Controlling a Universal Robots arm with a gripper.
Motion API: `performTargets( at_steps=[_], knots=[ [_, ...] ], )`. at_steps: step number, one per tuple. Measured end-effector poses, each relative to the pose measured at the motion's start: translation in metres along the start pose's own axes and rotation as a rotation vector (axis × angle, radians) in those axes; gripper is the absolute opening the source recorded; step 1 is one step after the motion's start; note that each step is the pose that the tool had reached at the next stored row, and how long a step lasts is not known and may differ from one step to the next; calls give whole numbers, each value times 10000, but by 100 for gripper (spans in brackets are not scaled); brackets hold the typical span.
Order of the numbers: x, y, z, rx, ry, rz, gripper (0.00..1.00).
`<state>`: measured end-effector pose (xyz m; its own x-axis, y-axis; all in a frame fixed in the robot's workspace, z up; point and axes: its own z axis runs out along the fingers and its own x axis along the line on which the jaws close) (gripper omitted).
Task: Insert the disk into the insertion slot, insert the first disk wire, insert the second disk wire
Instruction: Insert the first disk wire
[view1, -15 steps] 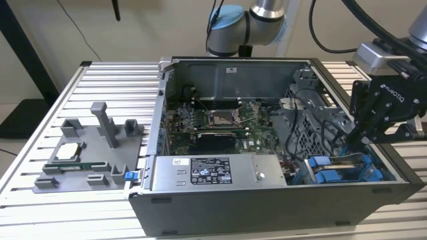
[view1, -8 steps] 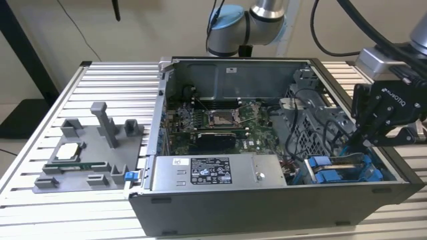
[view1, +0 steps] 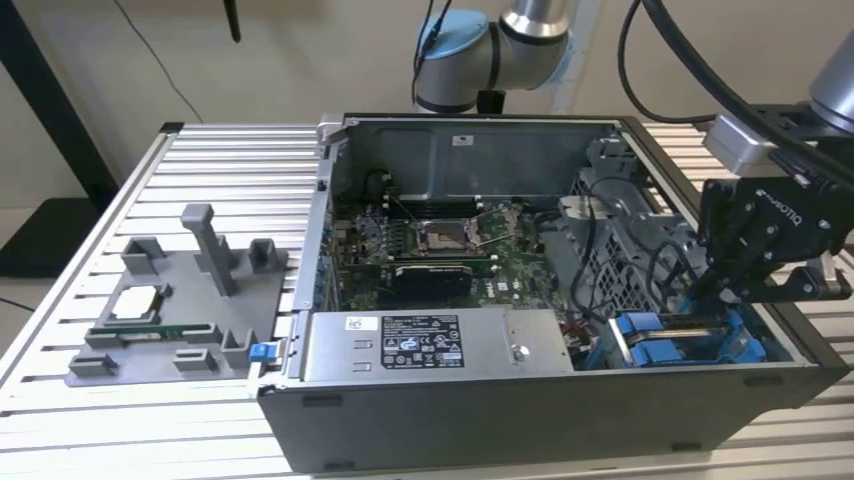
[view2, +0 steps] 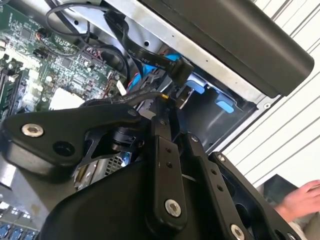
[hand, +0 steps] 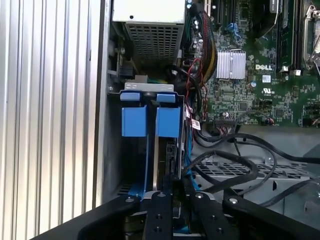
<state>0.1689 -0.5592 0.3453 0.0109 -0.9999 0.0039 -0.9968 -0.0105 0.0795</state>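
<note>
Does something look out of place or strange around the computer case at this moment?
Yes: a person's hand shows beside the case in the second wrist view, which seems an unsafe place. Loose black cables also lie across the metal cage next to the drive bay. Nothing looks damaged.

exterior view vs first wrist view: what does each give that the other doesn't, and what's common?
Exterior view adds: the grey fixture tray on the slatted table at that view's left, and the arm's blue-capped joint behind the case. First wrist view adds: the power supply's mesh end and a finned silver heatsink. Both: the gripper at the blue carrier tabs, with black cables alongside.
</note>
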Motion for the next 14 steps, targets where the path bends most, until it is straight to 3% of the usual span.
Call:
performTargets(
  at_steps=[6,12,14],
  knots=[
    [0,-10,36,0,-34,-23,0],
    [0,-15,56,3,-235,-15,0],
    [0,-15,56,3,-244,17,0]
  ],
)
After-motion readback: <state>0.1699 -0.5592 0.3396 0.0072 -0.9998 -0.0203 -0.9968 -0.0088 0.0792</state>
